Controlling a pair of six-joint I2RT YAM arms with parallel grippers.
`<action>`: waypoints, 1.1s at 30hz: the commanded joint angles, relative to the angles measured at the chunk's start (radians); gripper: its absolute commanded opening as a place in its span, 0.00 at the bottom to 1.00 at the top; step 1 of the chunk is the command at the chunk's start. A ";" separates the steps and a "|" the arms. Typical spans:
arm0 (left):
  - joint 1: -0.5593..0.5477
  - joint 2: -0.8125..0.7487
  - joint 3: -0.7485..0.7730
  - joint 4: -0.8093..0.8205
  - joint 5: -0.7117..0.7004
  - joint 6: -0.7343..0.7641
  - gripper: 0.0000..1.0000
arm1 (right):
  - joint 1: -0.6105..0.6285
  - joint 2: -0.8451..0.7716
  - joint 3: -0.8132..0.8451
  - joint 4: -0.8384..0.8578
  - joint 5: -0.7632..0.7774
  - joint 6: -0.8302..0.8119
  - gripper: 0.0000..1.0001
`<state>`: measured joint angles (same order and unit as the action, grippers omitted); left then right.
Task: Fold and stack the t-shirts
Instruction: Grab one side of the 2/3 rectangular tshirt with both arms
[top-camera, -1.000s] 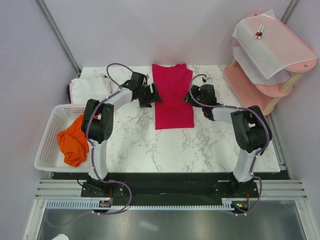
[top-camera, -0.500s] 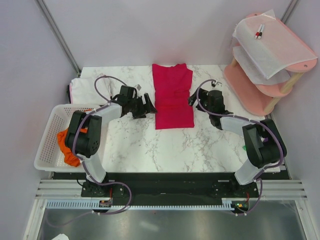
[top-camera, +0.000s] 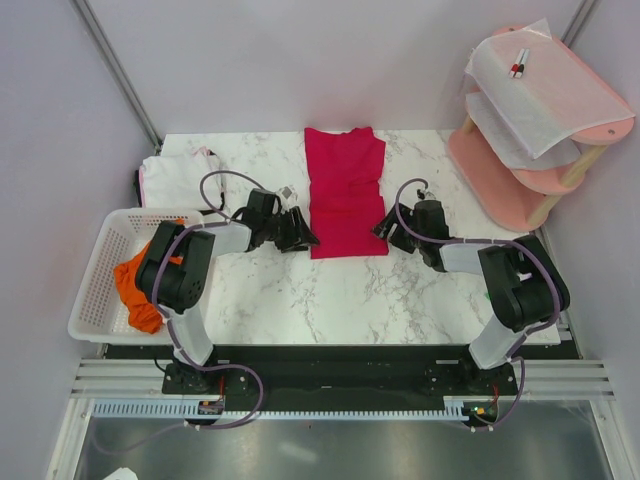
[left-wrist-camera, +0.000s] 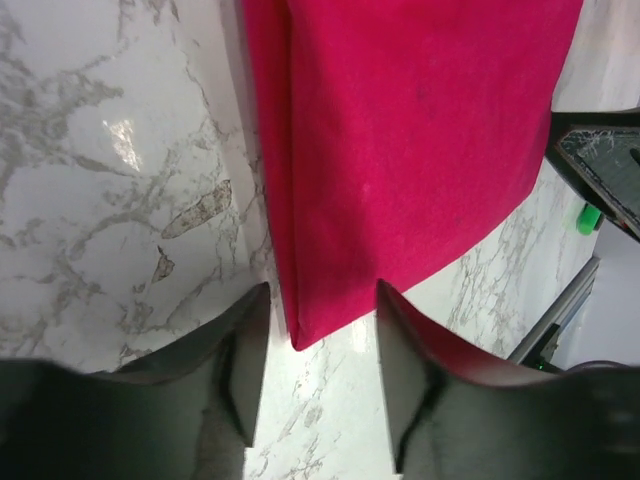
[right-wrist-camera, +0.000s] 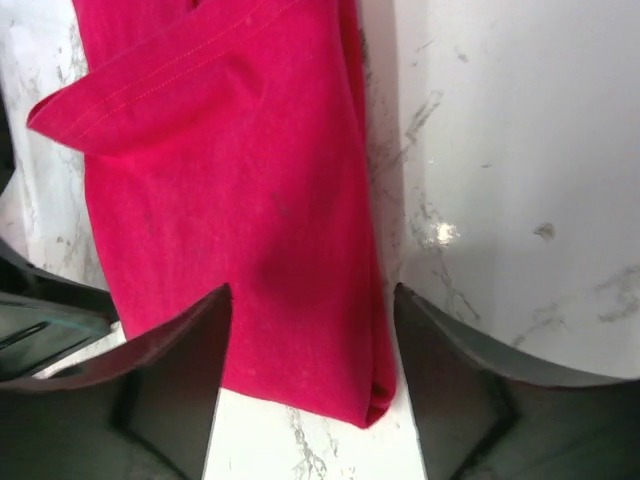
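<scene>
Red shirt (top-camera: 345, 190) lay centre-back on counter (top-camera: 400, 290), folded to long strip, hem toward me. Left jaws stood open astride its near-left corner, right jaws open astride near-right corner; nothing gripped. Judged cloth light, limp, layered, likely to slide on marble: pinch all layers at both corners. White shirt (top-camera: 175, 175) back-left; orange shirt (top-camera: 140, 285) in basket (top-camera: 95, 300).

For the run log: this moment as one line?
left gripper: open, astride near left corner of crimson-red folded cloth t-shirt | right gripper: open, astride near right corner
</scene>
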<state>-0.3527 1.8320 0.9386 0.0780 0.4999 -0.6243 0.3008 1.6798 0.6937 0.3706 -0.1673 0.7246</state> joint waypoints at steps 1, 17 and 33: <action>-0.028 0.049 -0.009 0.042 0.031 -0.028 0.43 | 0.000 0.083 -0.014 -0.016 -0.084 0.087 0.61; -0.031 0.076 0.023 -0.006 0.003 -0.018 0.06 | 0.011 0.029 -0.160 -0.082 -0.113 0.095 0.69; -0.031 0.033 0.003 -0.102 -0.057 -0.003 0.02 | 0.011 -0.008 -0.232 -0.021 -0.196 0.066 0.15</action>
<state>-0.3794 1.8877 0.9508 0.0795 0.5148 -0.6434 0.3019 1.6505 0.5175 0.4946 -0.3317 0.8345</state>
